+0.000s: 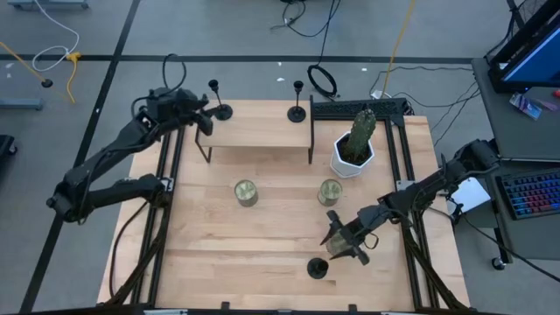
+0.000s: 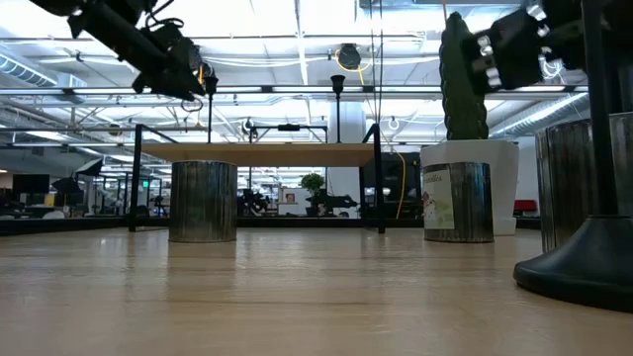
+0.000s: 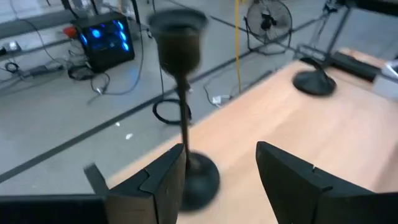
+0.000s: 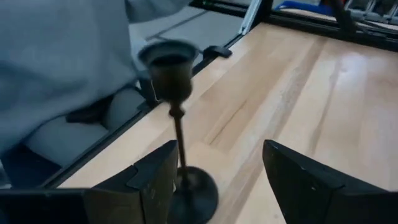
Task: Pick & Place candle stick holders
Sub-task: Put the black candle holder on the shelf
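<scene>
Two black candle stick holders stand on their round bases on a raised wooden shelf (image 1: pixel 258 129) at the table's far side, one at its left corner (image 1: pixel 216 109) and one at its right corner (image 1: pixel 297 112). A third holder (image 1: pixel 318 267) stands on the table near the front edge. My left gripper (image 1: pixel 208 120) is open at the left holder, whose stem (image 3: pixel 183 124) rises just inside one finger. My right gripper (image 1: pixel 339 248) is open at the near holder (image 4: pixel 179 124), whose stem also stands close by one finger. I cannot see either gripper touching its holder.
Two greenish-gold round jars (image 1: pixel 246 192) (image 1: pixel 330 192) stand mid-table. A white pot with a green cactus (image 1: pixel 353 147) stands right of the shelf. Black rails run along both table sides. Bare wood lies at the near left.
</scene>
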Controlling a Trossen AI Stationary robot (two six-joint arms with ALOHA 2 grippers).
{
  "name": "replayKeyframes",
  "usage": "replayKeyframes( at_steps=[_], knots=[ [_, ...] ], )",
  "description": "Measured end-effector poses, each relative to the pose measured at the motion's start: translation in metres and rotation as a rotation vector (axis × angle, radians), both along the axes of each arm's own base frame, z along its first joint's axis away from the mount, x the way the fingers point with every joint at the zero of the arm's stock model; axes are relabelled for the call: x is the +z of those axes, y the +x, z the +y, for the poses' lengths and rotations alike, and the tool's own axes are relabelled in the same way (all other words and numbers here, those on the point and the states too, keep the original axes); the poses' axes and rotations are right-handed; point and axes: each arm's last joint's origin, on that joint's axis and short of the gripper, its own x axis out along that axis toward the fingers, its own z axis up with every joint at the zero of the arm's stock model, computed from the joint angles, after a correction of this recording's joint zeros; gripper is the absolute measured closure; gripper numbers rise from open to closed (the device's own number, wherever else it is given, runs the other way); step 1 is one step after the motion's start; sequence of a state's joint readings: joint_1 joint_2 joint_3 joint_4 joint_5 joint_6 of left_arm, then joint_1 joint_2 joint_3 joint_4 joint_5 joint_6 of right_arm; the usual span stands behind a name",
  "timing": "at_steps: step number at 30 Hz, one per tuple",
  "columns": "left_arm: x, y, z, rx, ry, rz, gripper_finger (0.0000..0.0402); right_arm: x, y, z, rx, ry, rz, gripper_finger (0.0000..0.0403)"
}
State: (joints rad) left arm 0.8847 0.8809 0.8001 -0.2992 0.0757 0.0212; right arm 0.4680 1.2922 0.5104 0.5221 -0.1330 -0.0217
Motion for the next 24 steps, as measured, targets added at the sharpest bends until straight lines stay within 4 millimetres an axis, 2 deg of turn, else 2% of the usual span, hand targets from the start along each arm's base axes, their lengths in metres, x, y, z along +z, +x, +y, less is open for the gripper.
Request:
replayKeyframes(
  at_steps=[6,10,13,16,20,24],
  knots=[
    [-0.003,-0.004,-0.025,-0.095,-0.079,0.048,0.0197,-0.009,-0.017,-0.001,0.023,0.128,-0.181,0.0177],
    [-0.005,-0.002,-0.041,-0.266,-0.146,0.043,0.0197,-0.017,-0.015,0.0,0.03,0.177,-0.147,0.0177],
    [-0.004,0.004,-0.051,-0.411,-0.183,0.016,0.0197,-0.023,-0.004,0.006,0.034,0.177,-0.099,0.0177],
    [-0.004,0.009,-0.06,-0.504,-0.212,-0.002,0.0197,-0.03,0.01,0.016,0.12,0.159,-0.067,0.0177],
    [-0.004,0.014,-0.067,-0.541,-0.215,0.005,0.0197,-0.037,0.027,0.027,0.203,0.097,-0.092,0.0177],
    [-0.004,0.017,-0.071,-0.559,-0.222,0.002,0.0197,-0.039,0.037,0.027,0.207,0.038,-0.132,0.0177]
  ],
)
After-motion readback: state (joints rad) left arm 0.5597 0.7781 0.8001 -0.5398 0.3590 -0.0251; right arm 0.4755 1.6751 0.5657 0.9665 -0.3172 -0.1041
